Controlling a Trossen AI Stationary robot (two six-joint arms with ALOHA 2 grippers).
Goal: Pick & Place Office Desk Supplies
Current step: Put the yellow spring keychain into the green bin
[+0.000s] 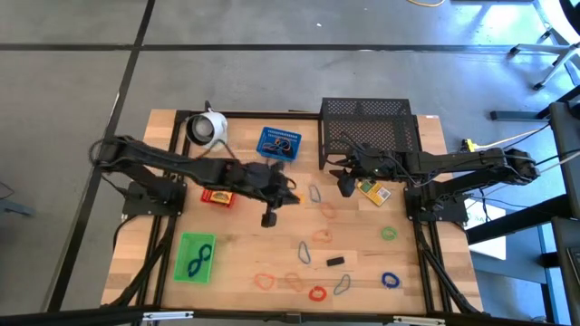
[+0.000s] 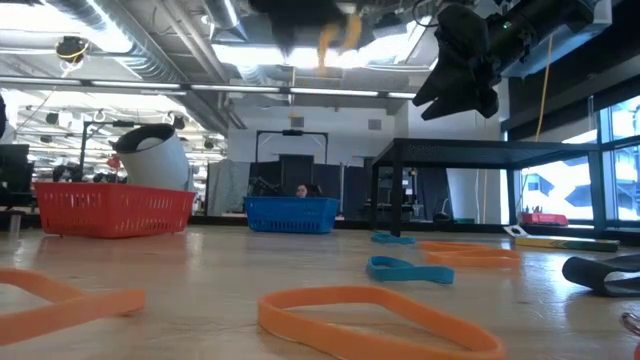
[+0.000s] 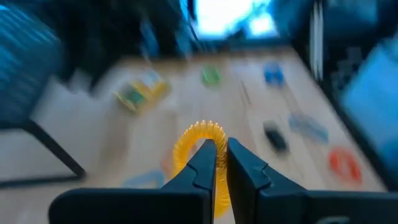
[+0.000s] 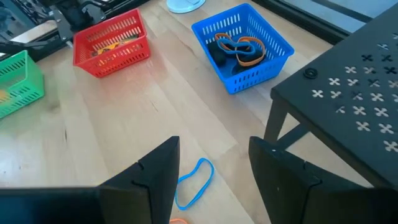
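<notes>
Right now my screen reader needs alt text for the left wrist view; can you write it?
The left gripper is shut on a yellow coiled band loop, held above the blurred wooden table. Beyond lie a small yellow box, a green loop, a blue loop, a small black clip and a red loop.

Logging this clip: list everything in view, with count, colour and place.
Wooden table: one, light brown.
Black mesh rack: one, table's right side.
White round cup-like object: one, left of the blue tray.
Blue plastic basket tray: one, left of the rack, bands inside.
Red plastic basket tray: one, beside the left arm.
Green plastic basket tray: one, left side, blue bands inside.
Small yellow box: one, beside the rack.
Loose band loops and clips: about ten; orange, red, blue, green, grey, black; scattered centre to right.
Yellow coiled ring: one, held.
Left end effector: shut on the ring, mid-table.
Right end effector: open, near the rack.
</notes>
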